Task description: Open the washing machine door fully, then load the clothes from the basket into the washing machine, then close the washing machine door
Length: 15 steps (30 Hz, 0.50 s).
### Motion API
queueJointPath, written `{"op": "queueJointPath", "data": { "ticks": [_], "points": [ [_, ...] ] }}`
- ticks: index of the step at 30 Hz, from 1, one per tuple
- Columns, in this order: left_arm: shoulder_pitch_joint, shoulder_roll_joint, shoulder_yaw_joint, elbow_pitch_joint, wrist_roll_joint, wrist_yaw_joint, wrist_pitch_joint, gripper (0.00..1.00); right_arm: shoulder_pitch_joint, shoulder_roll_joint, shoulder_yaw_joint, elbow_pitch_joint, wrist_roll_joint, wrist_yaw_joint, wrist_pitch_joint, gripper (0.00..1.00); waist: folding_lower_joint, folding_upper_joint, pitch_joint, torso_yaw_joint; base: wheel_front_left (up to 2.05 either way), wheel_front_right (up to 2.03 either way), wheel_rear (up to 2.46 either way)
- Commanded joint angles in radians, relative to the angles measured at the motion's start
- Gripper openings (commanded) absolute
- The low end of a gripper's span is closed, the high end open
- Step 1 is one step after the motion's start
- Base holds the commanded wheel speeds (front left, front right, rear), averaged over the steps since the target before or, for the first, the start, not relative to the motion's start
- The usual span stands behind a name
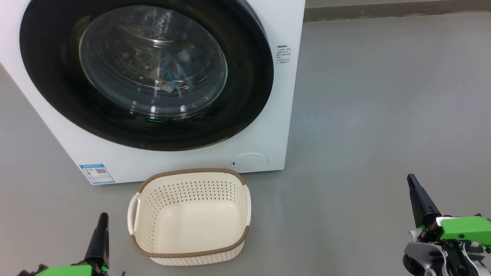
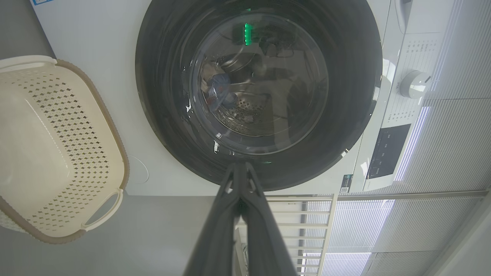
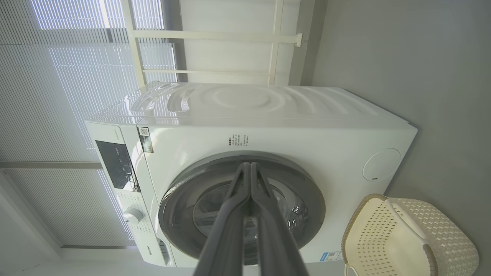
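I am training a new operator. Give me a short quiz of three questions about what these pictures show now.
1. True or false: the basket holds a pile of laundry.
2. Choose one: the washing machine door is A) wide open, B) closed, C) taken off.
3. Fill the gap: the blue clothes show through the glass, lying inside the ____.

Key
1. False: the basket is empty.
2. B.
3. drum.
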Motion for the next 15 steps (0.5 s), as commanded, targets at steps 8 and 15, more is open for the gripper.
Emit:
{"op": "queueJointPath", "data": {
  "ticks": [8,15],
  "points": [
    [-0.038,0.01,0.032,-0.025,-0.008,-0.007,0.007,0.0,-0.007,-0.006,0.019,-0.03,0.0,0.002,0.004,0.0,0.0,0.0,0.0,0.0,0.0,0.0,0.0],
    [-0.038,0.01,0.032,-0.025,-0.008,-0.007,0.007,0.0,-0.007,-0.006,0.018,-0.03,0.0,0.002,0.004,0.0,0.0,0.0,0.0,0.0,0.0,0.0,0.0]
  ]
}}
